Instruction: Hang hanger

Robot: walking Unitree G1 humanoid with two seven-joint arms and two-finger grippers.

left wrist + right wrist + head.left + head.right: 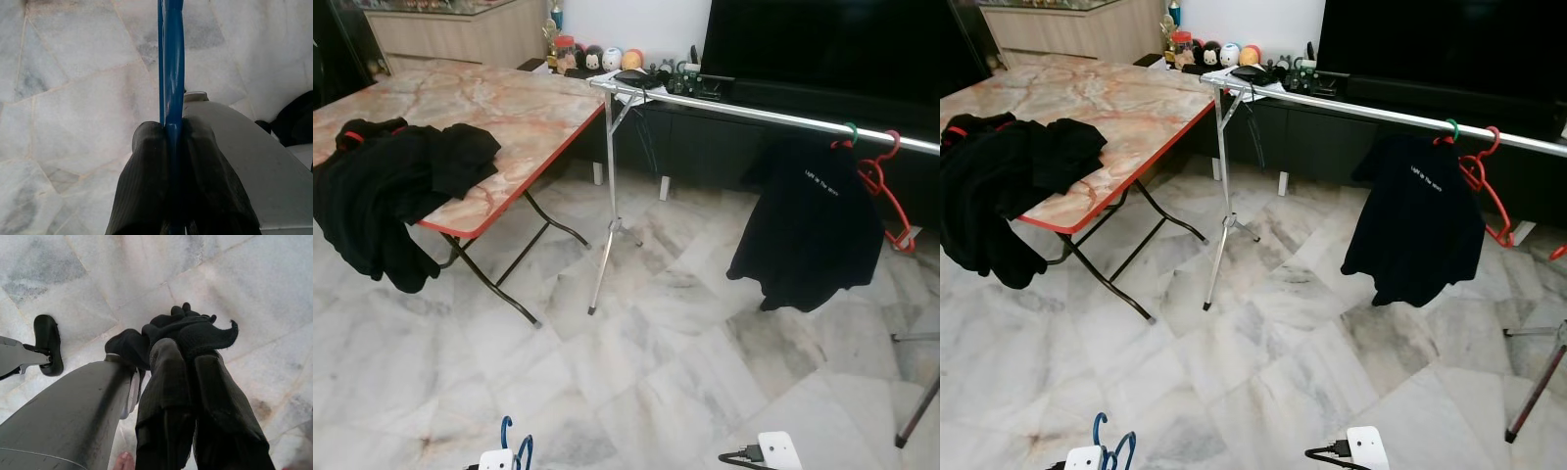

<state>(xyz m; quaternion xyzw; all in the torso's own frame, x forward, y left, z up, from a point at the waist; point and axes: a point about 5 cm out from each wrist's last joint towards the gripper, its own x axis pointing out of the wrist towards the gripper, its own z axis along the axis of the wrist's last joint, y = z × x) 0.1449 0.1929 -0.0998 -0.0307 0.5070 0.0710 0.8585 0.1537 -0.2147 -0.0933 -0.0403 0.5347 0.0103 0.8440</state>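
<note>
1. Marble floor (656,382), pale with grey veins.
2. Left tool (173,142) clamped on a glossy blue hanger (171,58), held low over the floor.
3. Right tool (186,347) pinched on crumpled black cloth (195,330).
4. Black shirt (813,230) and red hanger (886,191) hang on a steel rail (744,111).
5. Black clothes (391,191) heaped on the marble-patterned counter (524,108).

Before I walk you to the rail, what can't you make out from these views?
- Blue hanger: left gripper is shut on it; its shoulders are cut off by the wrist view's edge.
- Right gripper: fingers together under black cloth; the cloth hides the tips.
- Shirt print: too small to read.
- Rail: far end cut off.
</note>
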